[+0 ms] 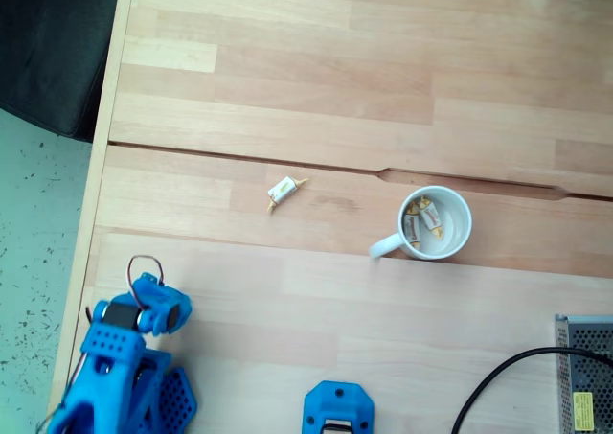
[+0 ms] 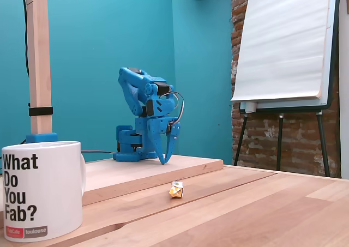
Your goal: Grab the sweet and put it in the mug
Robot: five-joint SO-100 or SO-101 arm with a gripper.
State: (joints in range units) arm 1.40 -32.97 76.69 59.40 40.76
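Item one, the sweet (image 1: pixel 283 192): in the fixed view from above it lies loose on the wooden table (image 1: pixel 316 60), left of frame centre, just below the dark seam that crosses the boards. White wrapper, yellowish twisted ends, set at a slant. In the low fixed view the same sweet (image 2: pixel 176 190) sits on the table surface at lower centre, in front of the raised board the arm stands on.

Item two, the mug (image 1: pixel 436 223): white, upright, right of centre in the view from above, handle pointing to lower left. Two wrapped sweets (image 1: pixel 421 221) already rest inside it. It stands well apart from the loose sweet, to that sweet's right. In the low view the mug (image 2: pixel 41 190) fills the lower left corner and carries black lettering reading "What Do You Fab?".

Item three, the blue arm (image 1: pixel 120 367): folded in the lower left corner of the view from above, well apart from both sweet and mug. In the low view the gripper (image 2: pixel 168 149) points downward near the board at centre frame, fingers close together with only a narrow gap visible, nothing between them.

Other items noted: a blue printed part (image 1: pixel 337 408) at the bottom edge, a black cable (image 1: pixel 508 372) and a metal power supply (image 1: pixel 584 372) at lower right; a flipchart easel (image 2: pixel 286 45) against a brick wall at the right of the low view
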